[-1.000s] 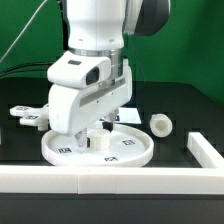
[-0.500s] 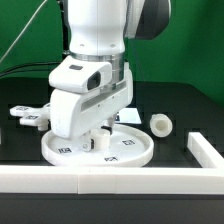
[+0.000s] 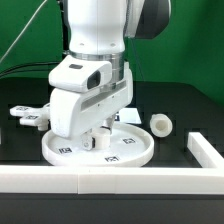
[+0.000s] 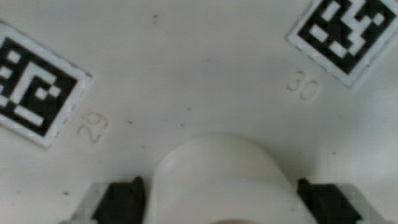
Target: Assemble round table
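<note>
While the fingers (image 4: 121, 200) clamp it, the post (image 4: 222, 180) stands upright over the disc (image 3: 135, 152).
Lower centre of the exterior view; 3 tags (image 4: 36, 85) lie around it.

The post (image 4: 222, 180) stands on the disc (image 3: 132, 154), behind the wall (image 3: 110, 178).

Above the round disc (image 3: 140, 152), the arm (image 3: 98, 25) is glossy white rounded shells with a black joint cap (image 3: 155, 18), its boxy white gripper (image 3: 97, 136) bearing a grey panel (image 3: 92, 75) and dark pads (image 4: 123, 200).
</note>
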